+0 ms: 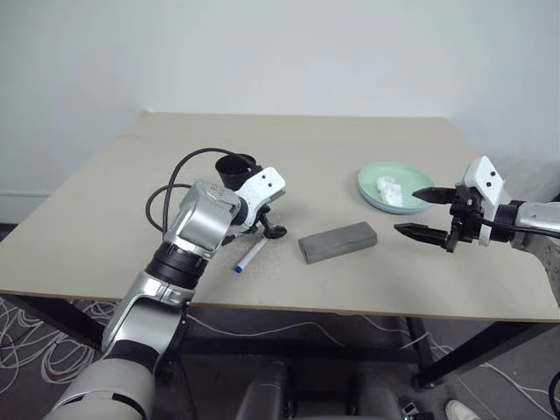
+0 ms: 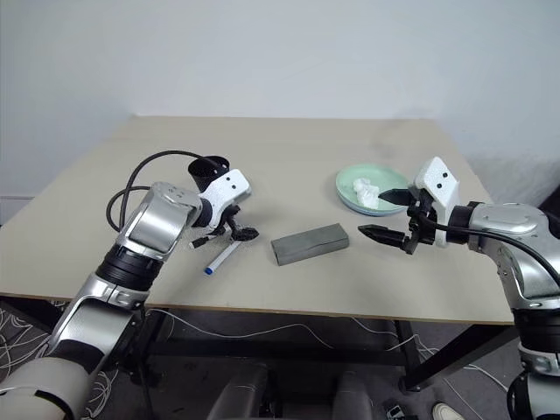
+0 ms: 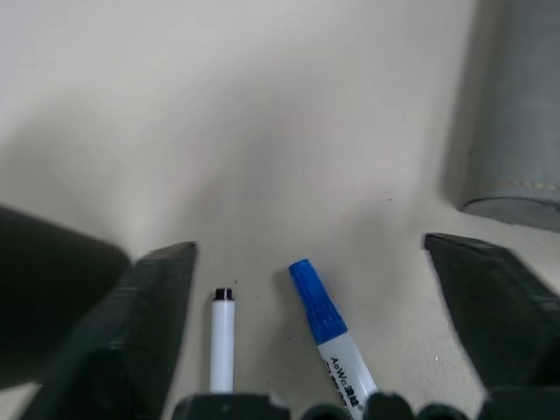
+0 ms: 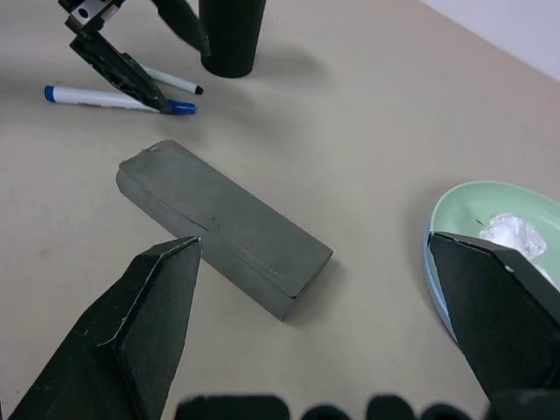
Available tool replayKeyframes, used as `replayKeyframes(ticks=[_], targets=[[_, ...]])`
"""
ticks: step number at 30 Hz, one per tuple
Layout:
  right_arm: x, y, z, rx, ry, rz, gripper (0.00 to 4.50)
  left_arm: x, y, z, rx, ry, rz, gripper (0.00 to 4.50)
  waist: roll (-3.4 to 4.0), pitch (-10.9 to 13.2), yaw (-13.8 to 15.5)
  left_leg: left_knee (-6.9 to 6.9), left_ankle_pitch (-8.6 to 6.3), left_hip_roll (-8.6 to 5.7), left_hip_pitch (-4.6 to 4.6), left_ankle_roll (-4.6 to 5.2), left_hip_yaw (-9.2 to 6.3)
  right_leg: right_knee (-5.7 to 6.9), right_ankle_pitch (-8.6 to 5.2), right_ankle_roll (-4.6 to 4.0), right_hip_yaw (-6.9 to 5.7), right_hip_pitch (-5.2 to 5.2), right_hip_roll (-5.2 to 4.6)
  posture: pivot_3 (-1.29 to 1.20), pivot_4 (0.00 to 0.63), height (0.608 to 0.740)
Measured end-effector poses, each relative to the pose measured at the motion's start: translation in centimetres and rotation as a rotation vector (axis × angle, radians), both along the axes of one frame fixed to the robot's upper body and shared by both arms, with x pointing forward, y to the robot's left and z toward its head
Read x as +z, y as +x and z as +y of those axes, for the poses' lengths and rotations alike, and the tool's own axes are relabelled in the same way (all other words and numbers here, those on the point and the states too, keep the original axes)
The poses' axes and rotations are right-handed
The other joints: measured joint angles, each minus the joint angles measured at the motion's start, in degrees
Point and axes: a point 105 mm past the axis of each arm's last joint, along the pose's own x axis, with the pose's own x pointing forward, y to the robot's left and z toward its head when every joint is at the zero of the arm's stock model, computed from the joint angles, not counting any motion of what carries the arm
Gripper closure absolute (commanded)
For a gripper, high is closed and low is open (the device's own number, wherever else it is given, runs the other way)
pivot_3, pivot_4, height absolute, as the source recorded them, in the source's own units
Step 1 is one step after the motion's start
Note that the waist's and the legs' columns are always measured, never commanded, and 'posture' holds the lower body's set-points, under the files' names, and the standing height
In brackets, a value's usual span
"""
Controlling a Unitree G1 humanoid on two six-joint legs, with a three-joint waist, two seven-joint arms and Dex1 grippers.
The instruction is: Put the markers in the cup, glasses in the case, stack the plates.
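I find open counter (image 1: 105,219) on the far half and along the left edge. Down the middle, the case (image 1: 338,241) lies between my two arms. The cup (image 4: 232,35) stands just beyond the two markers (image 4: 109,97), crowding my left gripper (image 4: 118,57). The stacked plates (image 1: 372,188) block my right gripper (image 1: 424,213), jaws spread.

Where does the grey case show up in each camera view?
Left eye view: grey case lies at table centre, near the front edge.
Right eye view: centre, right of the blue-capped marker.
Left wrist view: upper right corner.
Right wrist view: centre, lying diagonally.
Shared landmark: the blue-capped marker, beside the case.
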Motion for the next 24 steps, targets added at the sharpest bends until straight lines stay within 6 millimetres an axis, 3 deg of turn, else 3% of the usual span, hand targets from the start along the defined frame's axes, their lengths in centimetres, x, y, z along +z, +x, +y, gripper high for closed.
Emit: replayKeyframes(ticks=[17,24], targets=[[0.3,0.8,0.6,0.019,0.01,-0.007,0.0,-2.8,-1.9,1.3,0.104,0.068,0.196,0.02,0.0,0.0,0.0,-0.04,-0.1,0.07,0.0,-0.2,-0.02,0.02,-0.01,-0.01,0.05,-0.1,-0.05,0.0,0.0,0.629],[0.2,0.8,0.7,0.022,0.017,-0.006,0.0,-3.0,-2.2,1.3,0.131,0.045,0.234,0.02,0.02,-0.02,-0.01,-0.04,-0.1,0.08,0.0,-0.21,-0.02,0.02,-0.01,-0.02,0.06,-0.1,-0.05,0.0,0.0,0.629]])
